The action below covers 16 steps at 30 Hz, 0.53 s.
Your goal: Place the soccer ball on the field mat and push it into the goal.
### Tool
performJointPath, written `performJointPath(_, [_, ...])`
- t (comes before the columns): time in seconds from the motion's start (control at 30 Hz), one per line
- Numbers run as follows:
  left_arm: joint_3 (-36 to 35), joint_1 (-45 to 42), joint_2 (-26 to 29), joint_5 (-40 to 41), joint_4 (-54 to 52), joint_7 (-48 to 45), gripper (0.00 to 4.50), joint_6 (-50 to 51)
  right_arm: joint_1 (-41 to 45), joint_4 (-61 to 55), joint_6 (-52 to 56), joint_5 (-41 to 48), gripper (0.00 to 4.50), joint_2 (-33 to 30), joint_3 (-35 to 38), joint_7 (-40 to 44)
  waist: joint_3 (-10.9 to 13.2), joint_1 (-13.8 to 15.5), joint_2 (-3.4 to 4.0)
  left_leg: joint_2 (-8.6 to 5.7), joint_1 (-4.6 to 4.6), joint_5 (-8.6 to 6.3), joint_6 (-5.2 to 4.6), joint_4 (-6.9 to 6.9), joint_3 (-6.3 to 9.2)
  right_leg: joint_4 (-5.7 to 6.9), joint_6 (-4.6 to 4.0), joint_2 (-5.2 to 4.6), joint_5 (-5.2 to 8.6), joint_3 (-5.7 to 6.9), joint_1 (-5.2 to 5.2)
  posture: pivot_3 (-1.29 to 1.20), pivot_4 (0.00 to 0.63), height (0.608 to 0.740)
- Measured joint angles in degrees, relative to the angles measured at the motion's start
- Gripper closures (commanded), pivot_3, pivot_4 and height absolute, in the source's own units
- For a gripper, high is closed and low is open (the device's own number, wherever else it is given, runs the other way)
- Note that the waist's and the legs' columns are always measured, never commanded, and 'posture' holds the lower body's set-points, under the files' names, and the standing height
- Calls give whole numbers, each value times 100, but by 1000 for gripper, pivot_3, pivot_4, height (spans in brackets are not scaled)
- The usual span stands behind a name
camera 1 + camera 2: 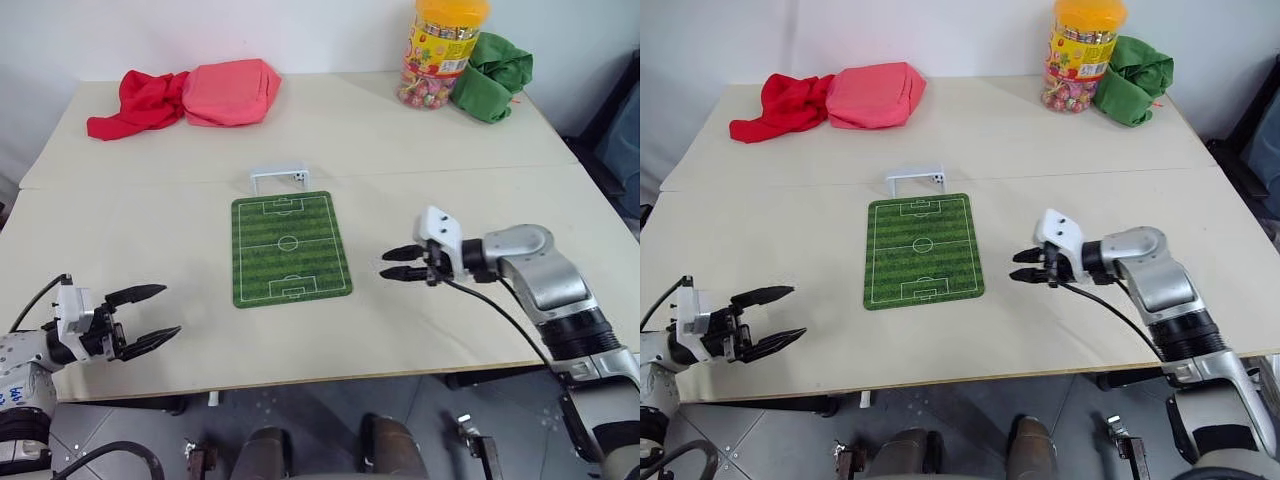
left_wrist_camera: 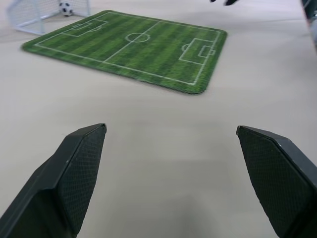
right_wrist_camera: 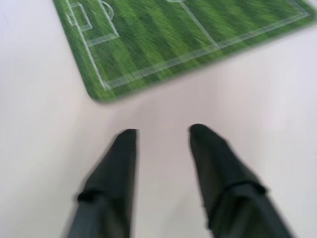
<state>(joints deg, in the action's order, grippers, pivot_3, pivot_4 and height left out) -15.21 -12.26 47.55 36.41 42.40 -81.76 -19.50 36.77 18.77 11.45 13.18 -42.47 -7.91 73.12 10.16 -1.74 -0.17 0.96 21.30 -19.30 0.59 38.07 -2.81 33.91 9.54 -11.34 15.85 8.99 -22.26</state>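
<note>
The tiny white soccer ball with black patches [image 2: 65, 7] is sitting inside the small white-grey goal frame [image 1: 279, 178] at the far end of the flat green striped field mat [image 1: 290, 248] — the push looks done. The right gripper [image 1: 402, 265] is hanging over bare tabletop just beside the mat, fingers a little apart, pinching nothing. The left gripper [image 1: 149, 319] is hovering near the table's front edge, fingers spread wide, empty — next is probably just pulling both arms clear.
</note>
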Motion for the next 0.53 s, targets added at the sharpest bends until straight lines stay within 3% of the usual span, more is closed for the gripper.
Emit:
performJointPath(0.17, [-271,-95,15,-147,129,39,0,17,-69,722,-732,246,17,-136,476,610,0,-26,0,2,-4,0,0,2,-3,2,-1,0,0,-1,2,0,150,740])
performJointPath(0.53, [-861,-196,269,-311,357,132,0,286,-299,1544,-1269,211,17,-276,1059,453,0,-17,0,3,-5,0,0,4,-4,5,-1,0,-1,-2,2,0,150,740])
